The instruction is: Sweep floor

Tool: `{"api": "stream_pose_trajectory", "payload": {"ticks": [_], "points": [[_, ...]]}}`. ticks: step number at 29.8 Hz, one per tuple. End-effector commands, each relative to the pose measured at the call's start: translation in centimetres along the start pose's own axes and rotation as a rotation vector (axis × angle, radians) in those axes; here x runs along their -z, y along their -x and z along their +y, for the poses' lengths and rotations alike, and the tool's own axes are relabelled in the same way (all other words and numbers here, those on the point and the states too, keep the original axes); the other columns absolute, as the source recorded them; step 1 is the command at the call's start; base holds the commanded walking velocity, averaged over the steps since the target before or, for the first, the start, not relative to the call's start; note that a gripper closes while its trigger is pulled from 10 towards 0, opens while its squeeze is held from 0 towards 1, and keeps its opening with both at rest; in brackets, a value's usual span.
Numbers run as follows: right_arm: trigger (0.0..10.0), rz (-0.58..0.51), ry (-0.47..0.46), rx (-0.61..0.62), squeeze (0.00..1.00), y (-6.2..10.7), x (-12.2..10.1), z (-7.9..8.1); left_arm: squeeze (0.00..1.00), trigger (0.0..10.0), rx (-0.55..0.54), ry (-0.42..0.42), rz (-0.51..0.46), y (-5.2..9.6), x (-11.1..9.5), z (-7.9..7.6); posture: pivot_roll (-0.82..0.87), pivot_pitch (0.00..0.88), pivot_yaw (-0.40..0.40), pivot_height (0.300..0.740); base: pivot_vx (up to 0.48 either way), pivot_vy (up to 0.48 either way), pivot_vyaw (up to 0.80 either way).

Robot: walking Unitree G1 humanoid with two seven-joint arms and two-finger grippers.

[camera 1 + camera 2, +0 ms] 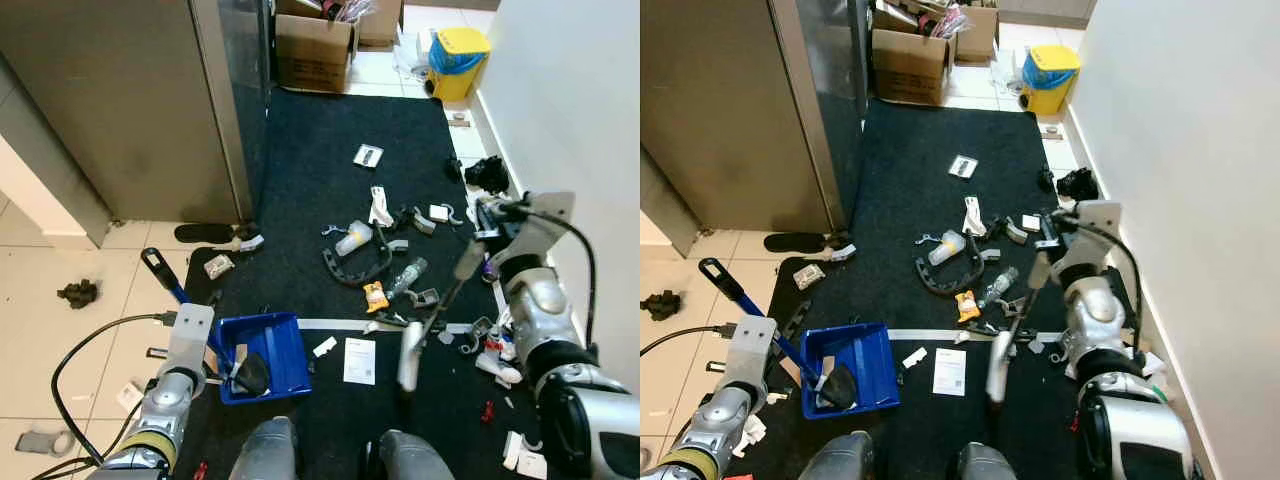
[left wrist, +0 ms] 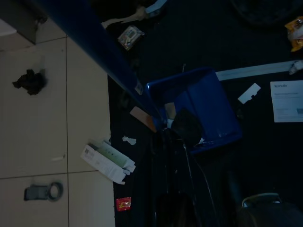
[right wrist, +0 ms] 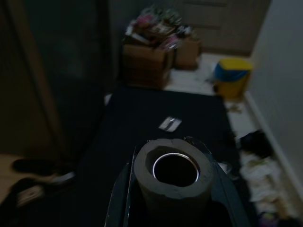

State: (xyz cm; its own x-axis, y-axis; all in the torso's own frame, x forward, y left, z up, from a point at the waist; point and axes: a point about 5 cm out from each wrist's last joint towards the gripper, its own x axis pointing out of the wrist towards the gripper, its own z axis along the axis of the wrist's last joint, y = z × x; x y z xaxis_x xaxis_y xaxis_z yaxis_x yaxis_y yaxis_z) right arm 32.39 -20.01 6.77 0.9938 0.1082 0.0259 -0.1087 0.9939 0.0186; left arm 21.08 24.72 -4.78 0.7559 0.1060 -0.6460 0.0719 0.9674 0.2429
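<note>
Litter covers the dark carpet (image 1: 330, 180) across the middle of your left eye view: a clear bottle (image 1: 408, 275), an orange wrapper (image 1: 375, 296), a black curved strap (image 1: 352, 268), a white leaflet (image 1: 359, 361). Lower left, the blue dustpan (image 1: 272, 355) sits on the carpet edge, its long blue handle (image 1: 165, 275) slanting up-left over the tiles. Your left gripper (image 1: 235, 378) reaches to the pan's left side, by the base of its handle; you cannot tell how its fingers stand. Right of centre, the grey broom handle (image 1: 440, 305) runs down-left from your right arm.

Right eye view: same layout; yellow bin (image 1: 1048, 77) and cardboard box (image 1: 910, 62) at the top, white wall on the right.

Left wrist view, dim: dustpan (image 2: 208, 111) centre-right, a white carton (image 2: 106, 161) on the tiles lower left, dark clump (image 2: 31, 80) upper left.

Right wrist view, dark: your right gripper (image 3: 173, 198) is closed around the broom handle's hollow grey end (image 3: 174, 172), bottom centre.
</note>
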Motion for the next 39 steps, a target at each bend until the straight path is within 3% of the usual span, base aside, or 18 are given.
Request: {"api": "stream_pose_trajectory", "payload": {"ticks": [1,6,7,10,12,13,14,16,17,19,23,26,30,39], "points": [[0.0,0.058,0.015,-0.021,0.0,0.9,1.3,0.2,0.0,10.0,0.044,-0.013,0.007,0.1,0.5,-1.3,0.17,0.017,-0.092,0.74,0.0,0.0,0.0],[0.0,0.117,0.003,-0.04,0.0,1.5,2.6,0.9,0.0,10.0,0.044,-0.01,0.007,0.2,0.6,-1.4,0.17,0.019,-0.091,0.74,0.0,0.0,0.0],[0.0,0.171,-0.004,-0.05,0.0,1.9,3.5,1.3,0.0,10.0,0.038,-0.005,0.006,0.1,0.6,-1.4,0.17,0.017,-0.092,0.74,0.0,0.0,0.0],[0.6,0.232,-0.012,-0.063,0.0,2.6,4.6,1.8,0.0,10.0,0.011,-0.004,0.001,0.0,0.3,-1.3,0.17,0.015,-0.093,0.74,0.0,0.0,0.0],[3.6,0.247,-0.015,-0.055,0.0,3.0,5.0,1.8,0.0,10.0,-0.043,-0.006,-0.011,-0.1,-0.2,-0.7,0.17,0.011,-0.091,0.74,0.0,0.0,0.0],[8.8,0.251,-0.012,-0.049,0.0,3.0,5.1,1.7,0.0,10.0,-0.064,-0.001,-0.024,-0.2,-0.6,-0.5,0.17,0.009,-0.091,0.74,0.0,0.0,0.0],[10.0,0.255,-0.008,-0.042,0.0,3.1,5.2,1.7,0.05,10.0,-0.083,0.007,-0.049,-0.3,-1.1,-0.2,0.17,0.008,-0.09,0.74,0.0,0.0,0.0],[10.0,0.255,-0.007,-0.04,0.0,3.1,5.2,1.6,0.05,10.0,-0.086,0.01,-0.061,-0.3,-1.4,-0.1,0.17,0.008,-0.09,0.74,0.0,0.0,0.0],[10.0,0.254,-0.005,-0.031,0.0,3.1,5.1,1.5,1.0,10.0,-0.101,0.0,-0.103,-0.4,-2.3,0.2,0.17,0.008,-0.09,0.74,0.0,0.0,0.0],[10.0,0.254,-0.004,-0.028,0.0,3.1,5.1,1.5,1.0,10.0,-0.103,-0.003,-0.114,-0.4,-2.6,0.2,0.17,0.008,-0.09,0.74,0.0,0.0,0.0],[10.0,0.253,-0.029,0.017,0.0,3.2,5.2,1.1,1.0,10.0,-0.143,-0.087,-0.24,-0.7,-5.9,0.9,0.17,0.0,-0.083,0.74,0.0,0.0,0.0],[10.0,0.253,-0.033,0.024,0.0,3.2,5.2,1.1,1.0,10.0,-0.159,-0.098,-0.264,-0.7,-6.6,1.1,0.17,0.0,-0.083,0.74,0.0,0.0,0.0],[10.0,0.258,-0.04,0.039,0.0,3.3,5.3,1.1,1.0,10.0,-0.18,-0.131,-0.32,-0.8,-9.1,1.6,0.18,0.005,-0.073,0.74,0.0,0.0,0.0],[10.0,0.258,-0.04,0.048,0.0,3.4,5.4,1.1,1.0,10.0,-0.195,-0.126,-0.37,-0.7,-10.6,1.8,0.17,0.01,-0.068,0.74,0.0,0.0,0.0]]}}
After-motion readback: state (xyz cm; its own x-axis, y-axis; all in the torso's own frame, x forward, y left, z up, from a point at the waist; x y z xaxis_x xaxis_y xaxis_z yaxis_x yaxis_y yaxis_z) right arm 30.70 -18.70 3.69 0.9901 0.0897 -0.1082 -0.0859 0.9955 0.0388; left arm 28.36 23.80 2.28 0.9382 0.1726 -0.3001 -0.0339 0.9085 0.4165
